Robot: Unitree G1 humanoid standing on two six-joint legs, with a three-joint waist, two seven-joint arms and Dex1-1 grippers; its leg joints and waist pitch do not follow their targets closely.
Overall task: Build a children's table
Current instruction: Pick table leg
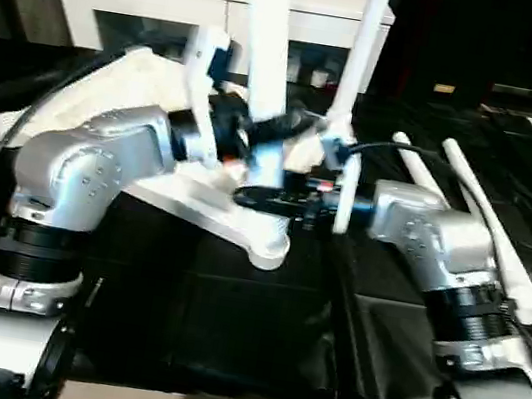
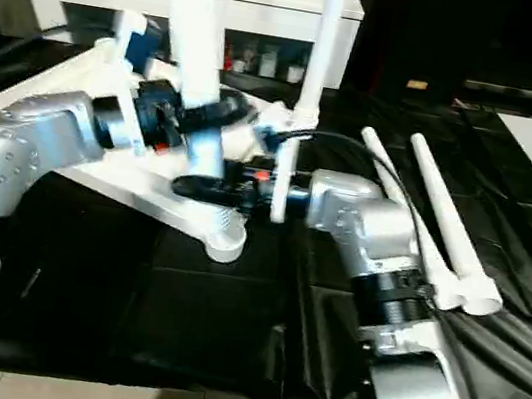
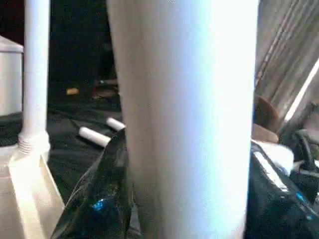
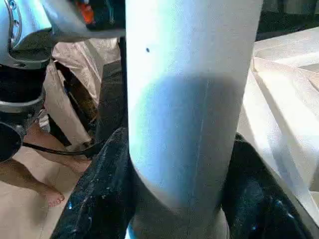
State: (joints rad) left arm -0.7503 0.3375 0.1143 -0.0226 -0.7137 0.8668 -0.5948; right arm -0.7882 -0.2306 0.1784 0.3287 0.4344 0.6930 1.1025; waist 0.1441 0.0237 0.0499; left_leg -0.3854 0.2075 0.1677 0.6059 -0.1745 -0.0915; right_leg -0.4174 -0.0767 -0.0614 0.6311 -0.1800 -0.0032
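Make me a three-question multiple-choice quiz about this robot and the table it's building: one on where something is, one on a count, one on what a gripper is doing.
1. Where do the loose legs lie?
A. On the black sheet, on the robot's right
B. On the white cabinet
C. Across the tabletop

2. How many legs stand upright on the tabletop?
A. None
B. Two
C. Four

3. What is the right gripper doing?
A. Hanging open above the floor
B. Closed around the near upright leg, low down
C. Holding a loose leg

Answers:
1 A: two white tubes rest on the sheet beside the right forearm.
2 B: the near leg and a thinner-looking far leg rise from it.
3 B: the right wrist view shows its fingers on both sides of the tube.
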